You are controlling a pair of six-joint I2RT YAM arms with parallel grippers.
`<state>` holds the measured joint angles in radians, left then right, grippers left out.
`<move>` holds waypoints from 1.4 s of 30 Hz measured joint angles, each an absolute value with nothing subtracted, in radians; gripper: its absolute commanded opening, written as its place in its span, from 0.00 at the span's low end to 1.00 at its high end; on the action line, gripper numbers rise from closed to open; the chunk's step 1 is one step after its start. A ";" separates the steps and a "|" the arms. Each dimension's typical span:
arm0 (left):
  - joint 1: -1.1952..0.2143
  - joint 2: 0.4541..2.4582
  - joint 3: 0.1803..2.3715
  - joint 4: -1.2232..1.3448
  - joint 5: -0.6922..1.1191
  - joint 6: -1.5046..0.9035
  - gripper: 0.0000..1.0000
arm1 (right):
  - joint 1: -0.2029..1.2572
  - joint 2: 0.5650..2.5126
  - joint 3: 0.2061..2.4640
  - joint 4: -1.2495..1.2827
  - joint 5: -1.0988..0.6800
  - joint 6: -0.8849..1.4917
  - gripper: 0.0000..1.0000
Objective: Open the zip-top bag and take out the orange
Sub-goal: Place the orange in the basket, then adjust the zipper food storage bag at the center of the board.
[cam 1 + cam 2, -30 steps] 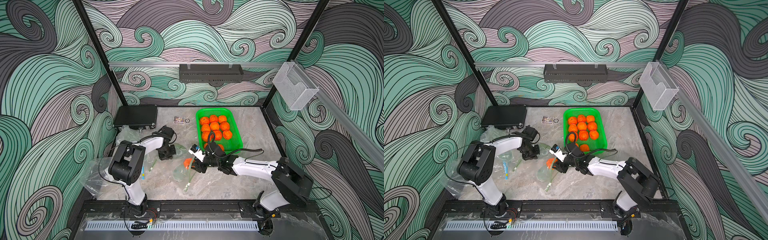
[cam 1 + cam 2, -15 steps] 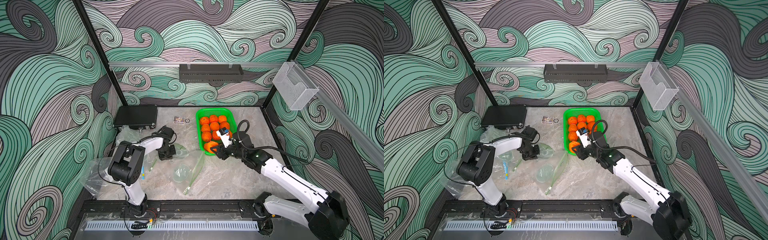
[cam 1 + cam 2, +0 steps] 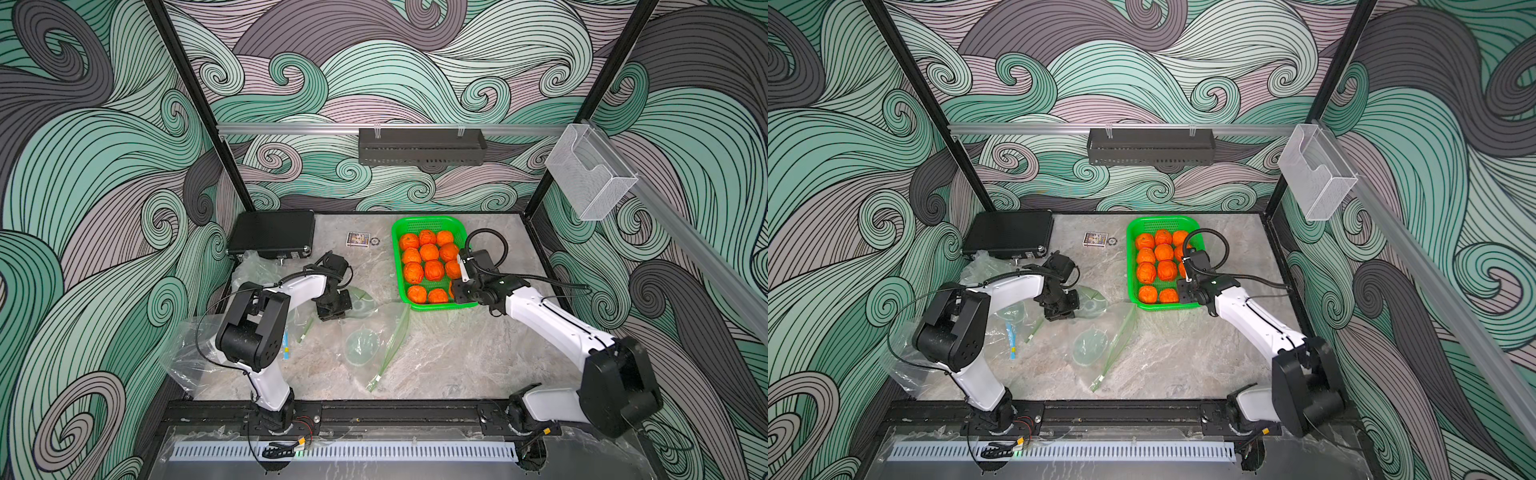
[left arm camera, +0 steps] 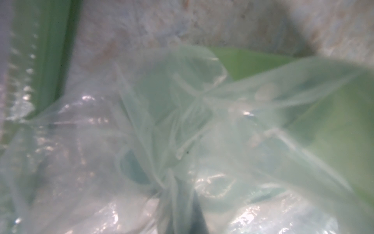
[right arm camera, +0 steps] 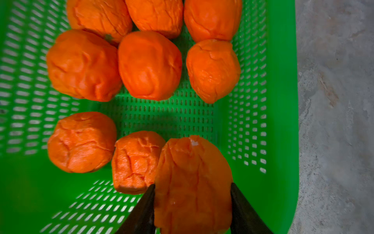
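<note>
The zip-top bag (image 3: 374, 336) (image 3: 1100, 332) lies clear and slack on the table's middle, its green zipper strip (image 4: 50, 50) running along one edge. My left gripper (image 3: 332, 309) (image 3: 1061, 309) is shut on a bunched fold of the bag (image 4: 162, 121) at its far left corner. My right gripper (image 3: 454, 289) (image 5: 192, 184) is shut on the orange (image 5: 192, 166), a wrinkled soft one. It hangs over the near right corner of the green basket (image 3: 432, 220) (image 3: 1158, 220), above the other oranges. In both top views the gripper hides most of the held orange.
The basket (image 5: 283, 101) holds several oranges in rows. A black case (image 3: 272, 232) sits at the back left, with a small card box (image 3: 357, 240) beside it. More crumpled clear plastic (image 3: 195, 353) lies around the left arm's base.
My right gripper has carried the orange from the bag at the table's middle up and right to over the green basket. The bag now lies flat. The left arm has stayed put.
</note>
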<state>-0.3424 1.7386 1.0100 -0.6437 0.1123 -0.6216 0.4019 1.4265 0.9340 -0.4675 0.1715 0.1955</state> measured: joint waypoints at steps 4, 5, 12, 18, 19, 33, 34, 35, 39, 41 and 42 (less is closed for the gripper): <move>-0.342 1.739 1.010 -0.644 0.113 -0.621 0.00 | 0.395 1.486 0.958 -0.468 0.201 0.208 0.52; -0.342 1.739 1.010 -0.643 0.113 -0.621 0.00 | 0.393 1.496 0.962 -0.467 0.204 0.212 0.52; -0.342 1.739 1.011 -0.645 0.113 -0.622 0.01 | 0.384 1.583 0.992 -0.457 0.204 0.226 0.64; -0.341 1.744 1.028 -0.660 0.107 -0.623 0.18 | 0.380 1.593 1.004 -0.446 0.200 0.237 0.76; -0.341 1.745 1.034 -0.661 0.100 -0.621 0.23 | 0.380 1.590 1.005 -0.445 0.200 0.239 0.77; -0.340 1.391 1.146 -0.670 -0.046 -0.574 0.70 | 0.345 1.284 1.016 -0.438 0.231 0.218 0.82; -0.340 1.327 1.133 -0.646 -0.070 -0.558 0.73 | 0.332 1.262 1.014 -0.430 0.244 0.208 0.86; -0.340 1.258 1.111 -0.615 -0.095 -0.547 0.81 | 0.314 1.241 1.010 -0.421 0.267 0.197 0.89; -0.340 1.021 0.924 -0.416 -0.168 -0.454 0.97 | 0.193 1.212 0.996 -0.395 0.308 0.199 0.89; -0.338 0.996 0.878 -0.376 -0.186 -0.416 0.96 | 0.128 1.214 0.979 -0.385 0.307 0.217 0.89; -0.338 1.004 0.877 -0.371 -0.201 -0.403 0.94 | 0.104 1.215 0.966 -0.381 0.308 0.222 0.90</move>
